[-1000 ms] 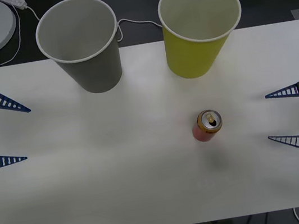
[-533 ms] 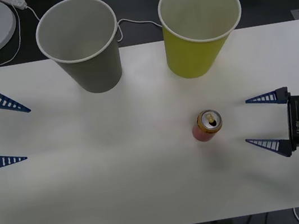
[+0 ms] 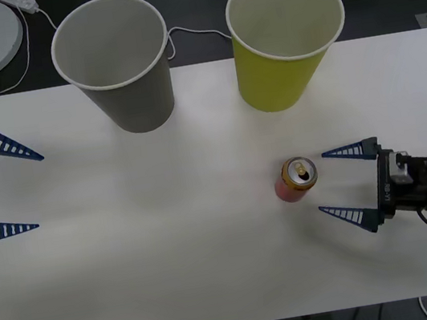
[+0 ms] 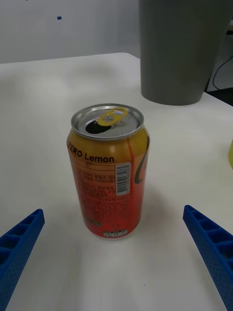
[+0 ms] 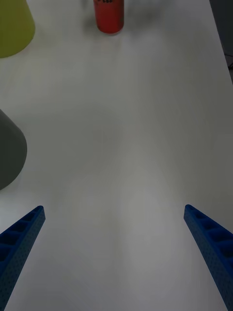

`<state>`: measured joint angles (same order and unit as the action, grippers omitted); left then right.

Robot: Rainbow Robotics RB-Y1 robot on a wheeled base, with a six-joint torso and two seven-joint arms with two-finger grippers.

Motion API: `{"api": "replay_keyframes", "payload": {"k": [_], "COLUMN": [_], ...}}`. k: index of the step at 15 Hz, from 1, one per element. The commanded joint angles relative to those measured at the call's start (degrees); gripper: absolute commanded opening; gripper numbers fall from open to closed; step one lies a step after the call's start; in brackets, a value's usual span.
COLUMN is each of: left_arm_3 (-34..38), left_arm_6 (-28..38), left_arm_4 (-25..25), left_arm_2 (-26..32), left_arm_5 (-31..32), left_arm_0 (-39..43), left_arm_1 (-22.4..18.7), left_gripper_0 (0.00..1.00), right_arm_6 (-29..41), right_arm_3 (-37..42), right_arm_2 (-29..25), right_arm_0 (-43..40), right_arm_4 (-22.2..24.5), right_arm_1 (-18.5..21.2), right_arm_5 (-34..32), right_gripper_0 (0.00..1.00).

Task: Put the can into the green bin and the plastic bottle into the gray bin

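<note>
Standing upright on the table [image 3: 173, 264]: one can [image 3: 296, 180], top up, two bins behind, gray bin [image 3: 115, 62] and green bin [image 3: 283, 35]; right gripper [image 3: 340, 181] spread wide beside it, left gripper [image 3: 15, 190] likewise released.

1 can [image 3: 298, 178], 2 bins [image 3: 129, 100], 2 end effectors [image 3: 339, 181]

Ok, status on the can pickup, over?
Right gripper open, closing in on the can, no contact yet. Can upright on the table, short of the green bin. Left gripper open, parked at table edge. Nothing in the way.
</note>
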<state>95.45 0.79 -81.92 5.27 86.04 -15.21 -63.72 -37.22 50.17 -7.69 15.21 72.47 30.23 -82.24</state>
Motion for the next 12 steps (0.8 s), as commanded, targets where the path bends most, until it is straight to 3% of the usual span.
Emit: {"api": "replay_keyframes", "payload": {"k": [1,12], "left_arm_3": [0.0,0.0], "left_arm_6": [0.0,0.0], "left_arm_4": [0.01,0.01], "left_arm_2": [0.0,0.0], "left_arm_5": [0.01,0.01], "left_arm_0": [0.0,0.0], "left_arm_1": [0.0,0.0], "left_gripper_0": [1.0,1.0], "right_arm_6": [-0.4,-2.51], "right_arm_3": [0.01,0.01], "right_arm_2": [1.54,3.03], "right_arm_0": [0.0,0.26], "right_arm_4": [-0.04,-0.04], "right_arm_1": [-1.23,-7.38], "right_arm_5": [1.47,6.3], "right_gripper_0": [1.0,1.0]}}
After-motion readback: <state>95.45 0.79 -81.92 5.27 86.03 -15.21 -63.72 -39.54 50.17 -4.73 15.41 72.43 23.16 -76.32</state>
